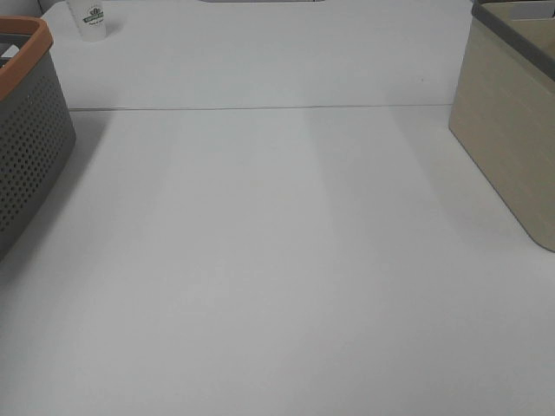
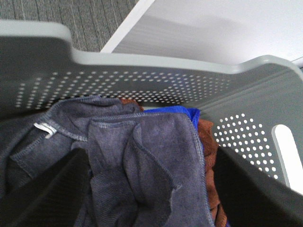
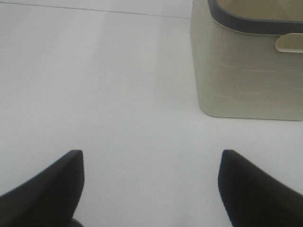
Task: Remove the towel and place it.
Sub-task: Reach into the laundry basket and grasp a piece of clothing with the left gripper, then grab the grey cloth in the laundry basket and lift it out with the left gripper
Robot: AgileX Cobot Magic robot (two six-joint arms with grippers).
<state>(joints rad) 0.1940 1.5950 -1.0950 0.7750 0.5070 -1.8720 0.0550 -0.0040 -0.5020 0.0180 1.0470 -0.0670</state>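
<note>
The towel (image 2: 151,165) is a dark charcoal-grey cloth with a stitched hem and a small white tag (image 2: 45,128). It lies crumpled inside the grey perforated basket (image 2: 142,80), on top of a blue cloth (image 2: 189,113) and a rust-brown cloth (image 2: 208,142). My left gripper (image 2: 151,189) is open inside the basket, its fingers (image 2: 52,189) on either side of the towel's folds. My right gripper (image 3: 151,184) is open and empty above the bare white table. Neither gripper shows in the exterior high view.
The grey basket with an orange rim (image 1: 26,130) stands at the table's left edge. A beige bin with a dark rim (image 1: 512,130) stands at the right; it also shows in the right wrist view (image 3: 246,61). A white cup (image 1: 91,19) stands at the far left.
</note>
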